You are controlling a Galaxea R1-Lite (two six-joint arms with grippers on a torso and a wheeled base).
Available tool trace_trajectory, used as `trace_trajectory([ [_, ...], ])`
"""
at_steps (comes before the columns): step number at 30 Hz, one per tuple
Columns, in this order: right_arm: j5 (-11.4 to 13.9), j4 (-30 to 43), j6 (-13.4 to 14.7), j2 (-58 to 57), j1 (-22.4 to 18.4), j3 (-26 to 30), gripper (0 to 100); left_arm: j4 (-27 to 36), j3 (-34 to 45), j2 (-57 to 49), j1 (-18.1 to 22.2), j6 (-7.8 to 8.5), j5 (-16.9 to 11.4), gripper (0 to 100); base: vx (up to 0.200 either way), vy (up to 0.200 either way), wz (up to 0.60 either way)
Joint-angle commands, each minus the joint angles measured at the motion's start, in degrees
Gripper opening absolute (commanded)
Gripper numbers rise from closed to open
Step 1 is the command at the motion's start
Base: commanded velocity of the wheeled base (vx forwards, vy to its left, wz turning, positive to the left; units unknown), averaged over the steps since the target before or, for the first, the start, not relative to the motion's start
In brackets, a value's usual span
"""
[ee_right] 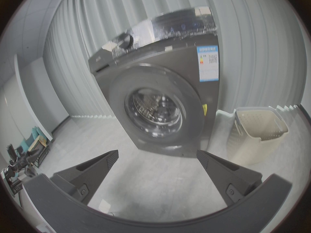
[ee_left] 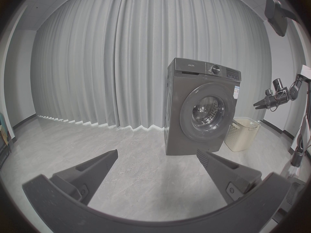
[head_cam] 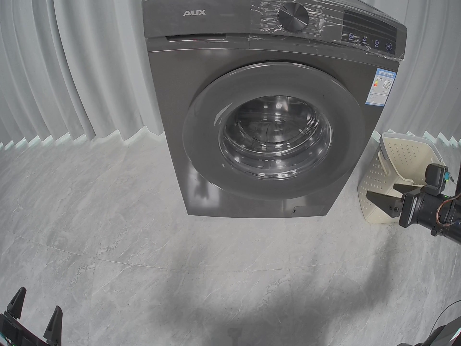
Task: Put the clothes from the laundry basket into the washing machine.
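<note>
Head view: the right end effector (head_cam: pixel 382 191), fingers spread and empty, is near the laundry basket (head_cam: pixel 384 169). The washing machine (head_cam: pixel 273 111), door shut, stands to this end effector's left. The left end effector (head_cam: pixel 39 299), fingers apart and holding nothing, hangs low over bare floor (head_cam: pixel 144 246).

Left wrist view: open floor runs ahead of the end effector to the machine's lower edge.

Right wrist view: the basket rim lies ahead of the end effector, just beside the machine's side edge.

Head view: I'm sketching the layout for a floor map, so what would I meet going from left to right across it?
left claw → washing machine → laundry basket
</note>
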Motion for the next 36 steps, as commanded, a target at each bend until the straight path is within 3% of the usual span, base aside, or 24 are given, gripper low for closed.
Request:
trace_trajectory([
  [1, -0.73, -6.84, 3.26, 2.07, 5.59, 2.18, 100, -0.09, 1.01, -0.85, -0.01, -0.08, 0.01, 100, 0.0, -0.2, 0.0],
  [6, -1.08, -7.98, 3.7, 3.04, 6.47, 3.24, 100, -0.09, 0.92, -0.85, -0.01, 0.01, 0.01, 100, 0.0, -0.16, 0.0],
  [14, -0.47, -9.39, 3.79, 2.95, 12.62, 6.23, 100, -0.09, 0.92, -0.85, -0.01, -0.17, -0.08, 100, 0.0, 0.0, 0.0],
  [36, -0.56, -23.27, 3.44, 12.53, 13.32, 5.35, 100, -0.09, 0.92, -0.85, -0.01, -0.08, -0.08, 100, 0.191, 0.0, 0.0],
])
